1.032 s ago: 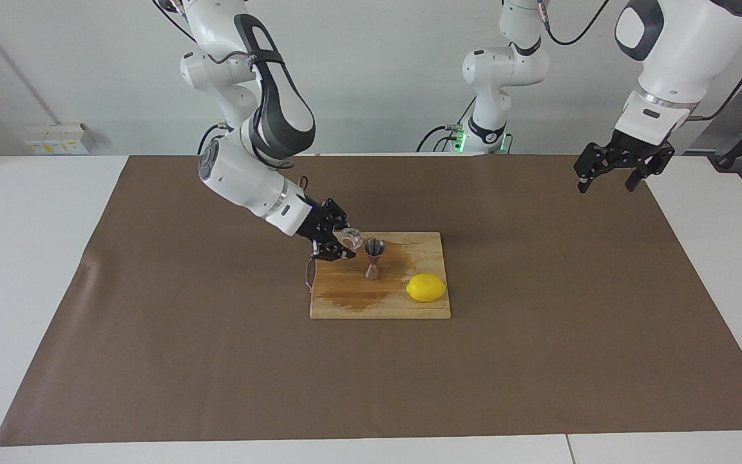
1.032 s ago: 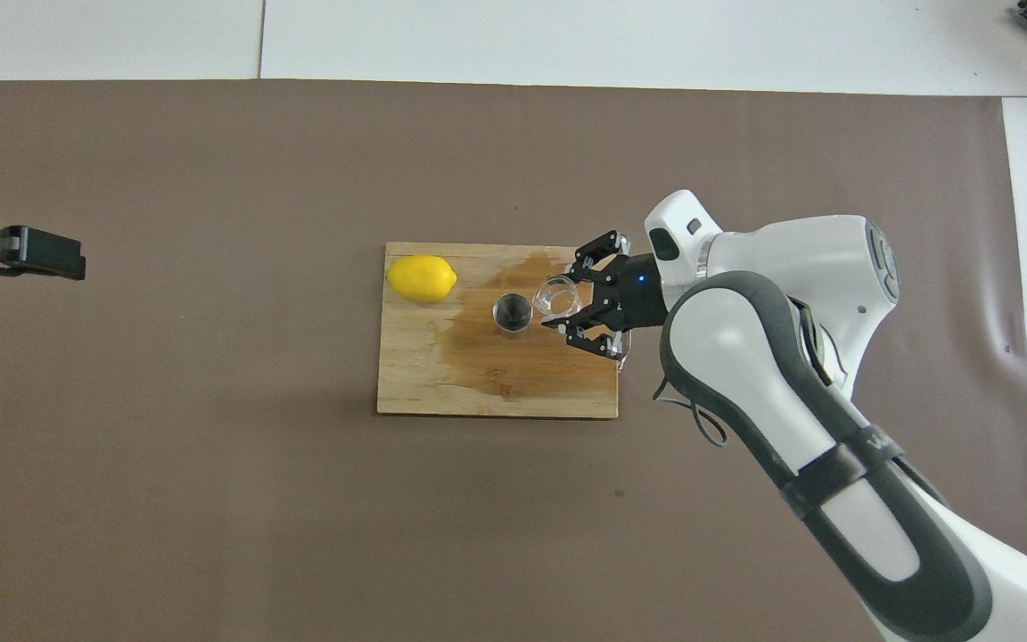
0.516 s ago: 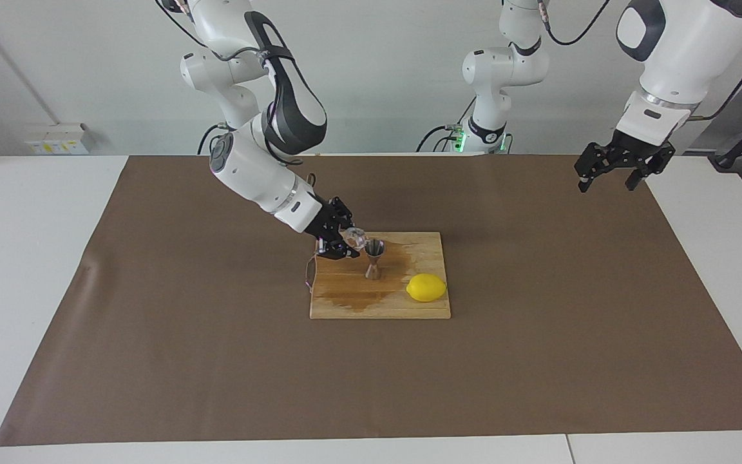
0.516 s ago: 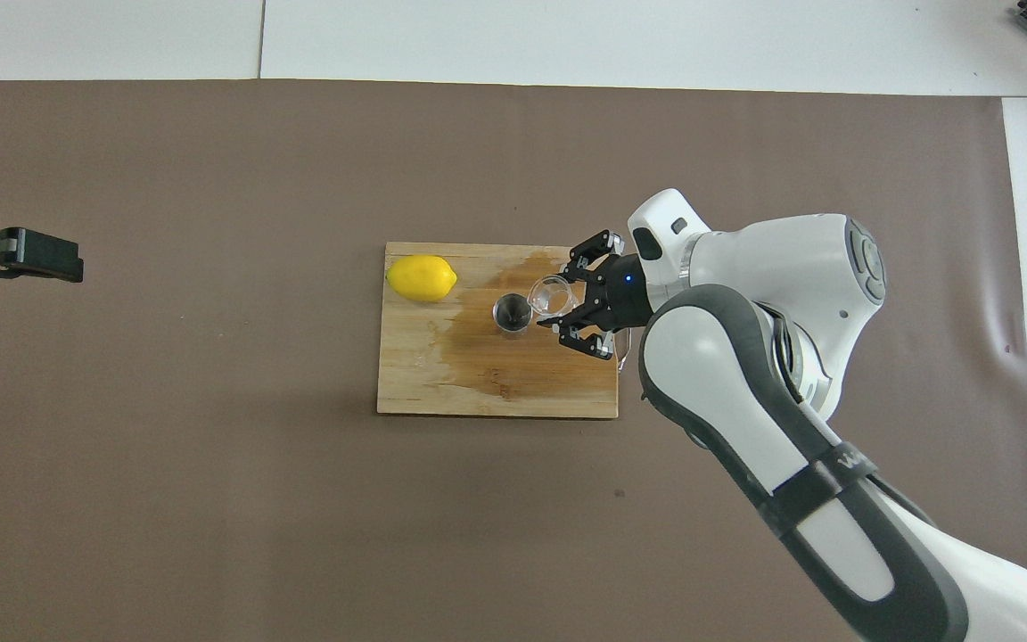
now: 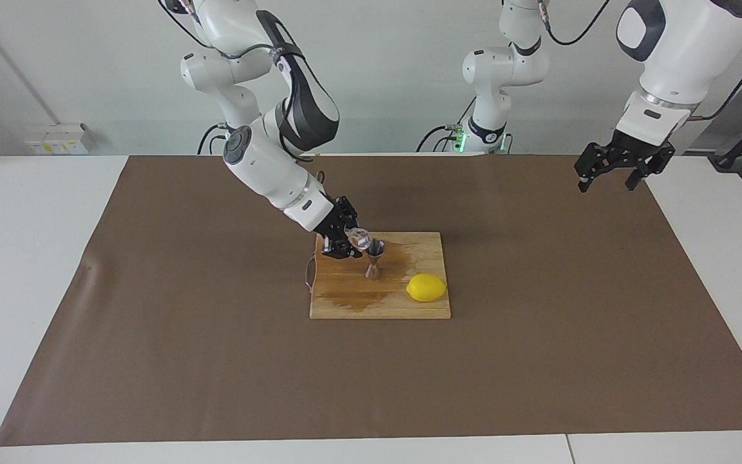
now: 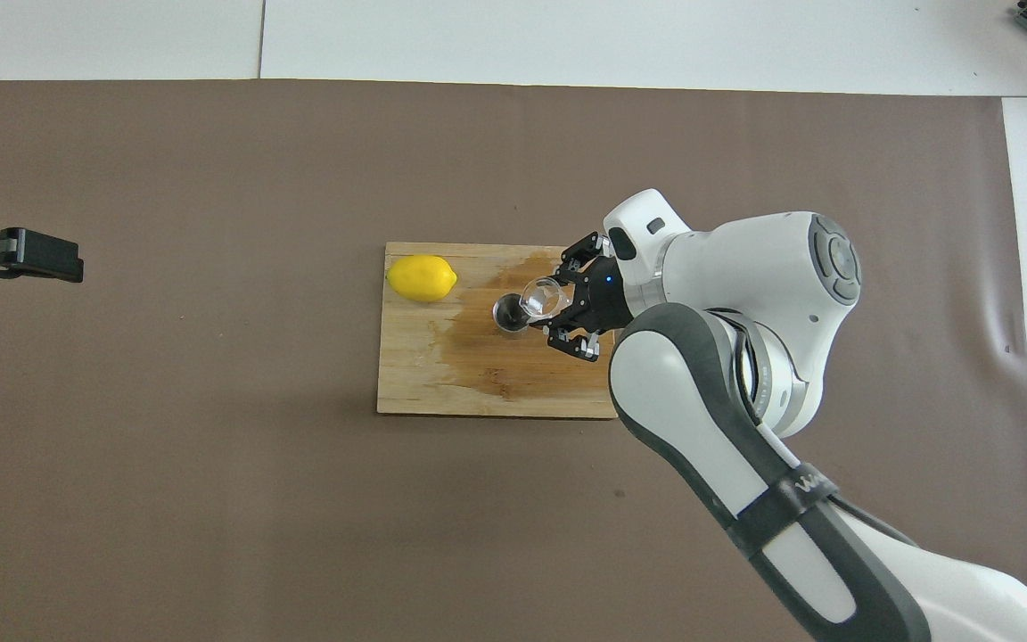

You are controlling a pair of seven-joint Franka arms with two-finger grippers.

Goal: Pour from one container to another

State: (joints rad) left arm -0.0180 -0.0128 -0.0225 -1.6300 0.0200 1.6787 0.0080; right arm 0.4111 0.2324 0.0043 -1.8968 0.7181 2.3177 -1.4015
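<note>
right gripper clamped on the glass tumbler, tipped over the jigger mid-frame, contents can't tell | left gripper fingers apart, upper right, waiting | wet cutting board, lemon, brown mat

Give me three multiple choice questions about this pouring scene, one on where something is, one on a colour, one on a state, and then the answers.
1. Where does the jigger stand?
A. on the board
B. on the brown paper
C. in the left gripper

2. What colour is the lemon?
A. green
B. yellow
C. red

3. How is the glass held?
A. upright on the board
B. lying on the paper
C. tilted over the jigger in the right gripper

Answers: 1 A, it stands on the wooden board beside the lemon. 2 B, the lemon is plain yellow. 3 C, the right gripper holds it tipped at the jigger's mouth; the left gripper waits open.
</note>
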